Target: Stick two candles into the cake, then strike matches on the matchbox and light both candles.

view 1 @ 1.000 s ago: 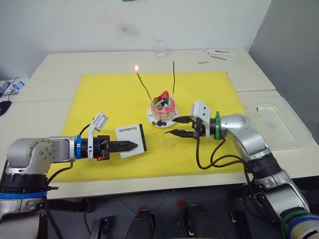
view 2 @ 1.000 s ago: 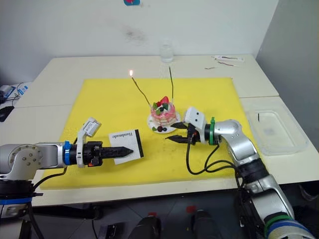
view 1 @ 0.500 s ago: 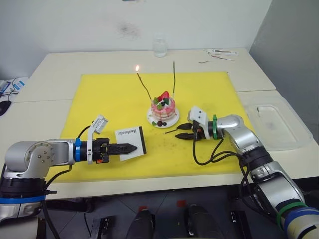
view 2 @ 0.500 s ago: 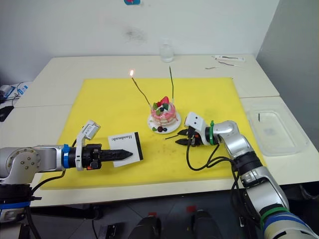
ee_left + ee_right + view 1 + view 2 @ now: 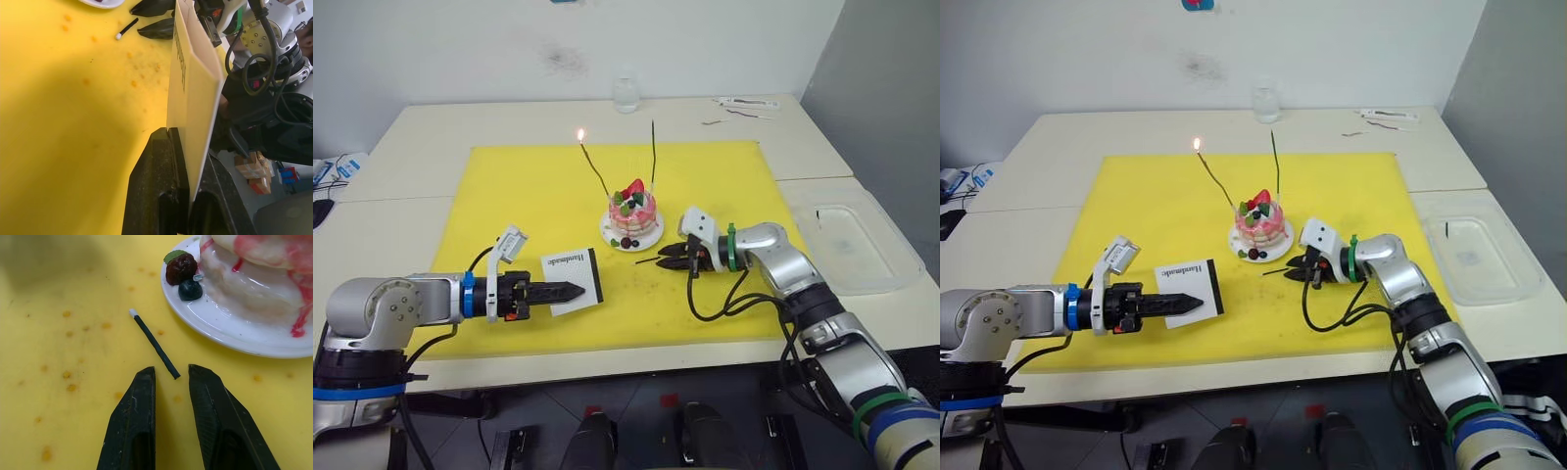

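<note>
The pink cake [image 5: 633, 210] sits on its white plate [image 5: 649, 238] in the middle of the yellow mat. Two candles stand in it: the left candle [image 5: 596, 170] leans left with a flame at its tip, the right candle [image 5: 654, 152] is upright and unlit. A dark match [image 5: 154, 343] with a white head lies on the mat just in front of the plate. My right gripper [image 5: 172, 369] is open, low over the mat, its fingertips either side of the match's near end. My left gripper [image 5: 570, 288] is shut on the white matchbox [image 5: 571, 275], held on edge above the mat.
A glass of water [image 5: 626, 93] stands at the table's back edge, with small tools [image 5: 744, 102] to its right. A clear plastic tray [image 5: 857, 240] lies to the right of the mat. The yellow mat [image 5: 519, 196] is bare to the left of the cake.
My right gripper has dropped to the mat, moved in to the match and narrowed its fingers. The left gripper with the matchbox has barely moved.
</note>
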Robot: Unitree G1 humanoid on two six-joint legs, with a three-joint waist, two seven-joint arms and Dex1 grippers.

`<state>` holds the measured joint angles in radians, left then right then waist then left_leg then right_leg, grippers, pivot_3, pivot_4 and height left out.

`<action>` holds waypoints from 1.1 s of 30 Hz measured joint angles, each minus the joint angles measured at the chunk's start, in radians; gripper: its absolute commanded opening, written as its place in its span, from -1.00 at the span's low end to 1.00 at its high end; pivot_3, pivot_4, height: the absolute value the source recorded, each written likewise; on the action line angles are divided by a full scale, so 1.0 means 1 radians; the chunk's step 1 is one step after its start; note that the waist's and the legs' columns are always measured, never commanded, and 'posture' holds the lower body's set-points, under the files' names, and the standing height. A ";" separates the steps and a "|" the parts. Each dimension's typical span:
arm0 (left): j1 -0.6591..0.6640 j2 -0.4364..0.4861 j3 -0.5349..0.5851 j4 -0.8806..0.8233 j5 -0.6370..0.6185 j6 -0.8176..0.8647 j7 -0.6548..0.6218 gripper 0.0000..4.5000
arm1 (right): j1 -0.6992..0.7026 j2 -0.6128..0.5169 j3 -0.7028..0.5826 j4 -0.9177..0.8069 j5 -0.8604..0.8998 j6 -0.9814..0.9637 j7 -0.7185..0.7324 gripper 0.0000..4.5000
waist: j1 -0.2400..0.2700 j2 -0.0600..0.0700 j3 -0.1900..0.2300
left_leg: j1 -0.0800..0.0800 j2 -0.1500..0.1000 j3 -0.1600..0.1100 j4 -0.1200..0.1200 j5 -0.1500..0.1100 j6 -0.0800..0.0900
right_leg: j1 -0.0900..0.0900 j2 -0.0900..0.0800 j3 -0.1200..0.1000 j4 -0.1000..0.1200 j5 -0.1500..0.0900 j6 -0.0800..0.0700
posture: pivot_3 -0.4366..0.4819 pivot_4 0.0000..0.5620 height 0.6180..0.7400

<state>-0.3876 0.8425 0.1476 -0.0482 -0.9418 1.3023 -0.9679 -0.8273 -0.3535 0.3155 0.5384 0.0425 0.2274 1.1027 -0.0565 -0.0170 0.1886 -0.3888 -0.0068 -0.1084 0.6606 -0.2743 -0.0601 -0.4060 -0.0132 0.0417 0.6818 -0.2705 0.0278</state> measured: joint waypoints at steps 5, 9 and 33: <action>0.000 -0.006 0.000 -0.004 0.000 0.000 0.005 -1.00 | -0.013 0.007 0.001 0.017 -0.019 0.000 0.004 -0.98 | 0.000 0.000 0.000 | 0.002 0.000 0.000 0.000 0.000 -0.001 | 0.001 0.001 0.000 0.000 0.000 -0.001 | -0.05 -0.47 1.00; 0.000 -0.008 0.000 -0.020 0.000 0.000 0.011 -1.00 | -0.013 0.002 0.001 0.013 -0.021 -0.002 0.018 -0.98 | 0.000 0.000 0.000 | 0.002 0.000 0.000 0.000 0.000 -0.001 | 0.001 0.001 0.000 0.000 0.000 -0.001 | -0.05 -0.47 1.00; -0.025 -0.024 -0.037 0.001 0.015 -0.018 -0.004 -1.00 | 0.369 -0.414 -0.178 -0.586 0.089 0.323 0.018 -0.98 | 0.007 0.000 0.000 | -0.001 0.000 0.000 0.000 0.000 0.000 | 0.000 0.001 0.000 -0.001 0.000 0.000 | -0.05 -0.47 1.00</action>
<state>-0.4124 0.8190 0.1108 -0.0477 -0.9266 1.2842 -0.9718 -0.4583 -0.7679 0.1378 -0.0478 0.1319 0.5501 1.1212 -0.0495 -0.0171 0.1886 -0.3894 -0.0071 -0.1082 0.6608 -0.2740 -0.0603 -0.4055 -0.0125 0.0415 0.6810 -0.2704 0.0277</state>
